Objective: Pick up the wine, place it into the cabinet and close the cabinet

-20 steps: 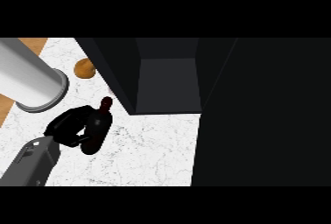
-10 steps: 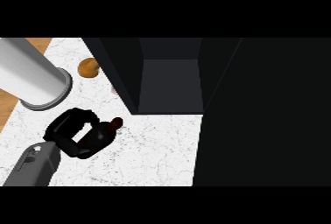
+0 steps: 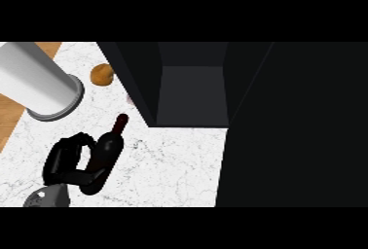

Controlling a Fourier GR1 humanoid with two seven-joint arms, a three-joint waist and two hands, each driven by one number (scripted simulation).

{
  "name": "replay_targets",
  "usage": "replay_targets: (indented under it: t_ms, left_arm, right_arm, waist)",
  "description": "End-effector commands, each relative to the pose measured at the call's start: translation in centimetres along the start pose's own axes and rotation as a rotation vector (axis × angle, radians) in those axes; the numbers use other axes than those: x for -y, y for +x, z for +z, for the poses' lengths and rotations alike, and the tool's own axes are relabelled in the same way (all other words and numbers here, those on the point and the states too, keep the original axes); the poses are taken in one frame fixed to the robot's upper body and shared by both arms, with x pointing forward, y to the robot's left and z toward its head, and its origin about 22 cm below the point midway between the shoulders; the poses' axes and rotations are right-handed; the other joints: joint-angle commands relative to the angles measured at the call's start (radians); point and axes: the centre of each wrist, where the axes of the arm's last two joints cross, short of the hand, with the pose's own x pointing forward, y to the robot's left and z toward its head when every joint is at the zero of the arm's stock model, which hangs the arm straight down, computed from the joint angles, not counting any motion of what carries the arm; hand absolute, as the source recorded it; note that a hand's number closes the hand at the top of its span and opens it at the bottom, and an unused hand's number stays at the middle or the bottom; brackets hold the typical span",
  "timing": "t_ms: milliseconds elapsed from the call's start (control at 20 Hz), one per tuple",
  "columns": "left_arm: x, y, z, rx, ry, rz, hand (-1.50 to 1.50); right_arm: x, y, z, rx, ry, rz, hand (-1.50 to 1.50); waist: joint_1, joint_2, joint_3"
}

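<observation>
Your left hand (image 3: 72, 163), lower left, is curled round the wine (image 3: 109, 146); its neck may hit the cabinet (image 3: 191, 92) edge w/o care.

A kitchen is shown. A white marble counter (image 3: 165, 165) is seen, with an open dark cabinet (image 3: 191, 92) at the far side and a wine bottle (image 3: 109, 146) nearby.

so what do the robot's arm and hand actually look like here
Only one arm shows, at the lower left. Its forearm is grey with a smooth, slightly mottled metallic shell, rounded where it meets the wrist. The left hand is glossy black, with thick, segmented fingers and a thumb. No cables, markings or sleeves are visible. The right arm and hand are out of view.
</observation>
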Motion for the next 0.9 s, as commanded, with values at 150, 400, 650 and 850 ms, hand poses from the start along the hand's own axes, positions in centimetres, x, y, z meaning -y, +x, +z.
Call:
replay_targets:
  t_ms: [150, 400, 650, 850]
  left_arm:
    - [2.4, 2.7, -0.5, 0.175, 0.075, -0.038, 1.50]
    - [4.4, 7.1, -0.3, 0.174, -0.011, 0.071, 1.50]
    - [8.0, 10.1, -2.3, 0.159, -0.057, 0.089, 1.50]
    - [10.1, 13.8, -1.8, 0.157, -0.066, 0.052, 1.50]
  right_arm:
    - [0.1, 1.7, 2.7, 0.028, 0.042, -0.035, -1.50]
    - [-0.7, 1.7, 1.0, 0.025, 0.032, -0.051, -1.50]
    - [0.4, 1.0, 0.8, 0.033, 0.032, -0.056, -1.50]
    - [0.7, 1.7, 1.3, 0.029, 0.040, -0.049, -1.50]
  waist:
    - [-0.009, 0.003, 0.000]
    - [0.003, 0.001, 0.000]
    - [-0.007, 0.004, 0.000]
    - [-0.007, 0.004, 0.000]
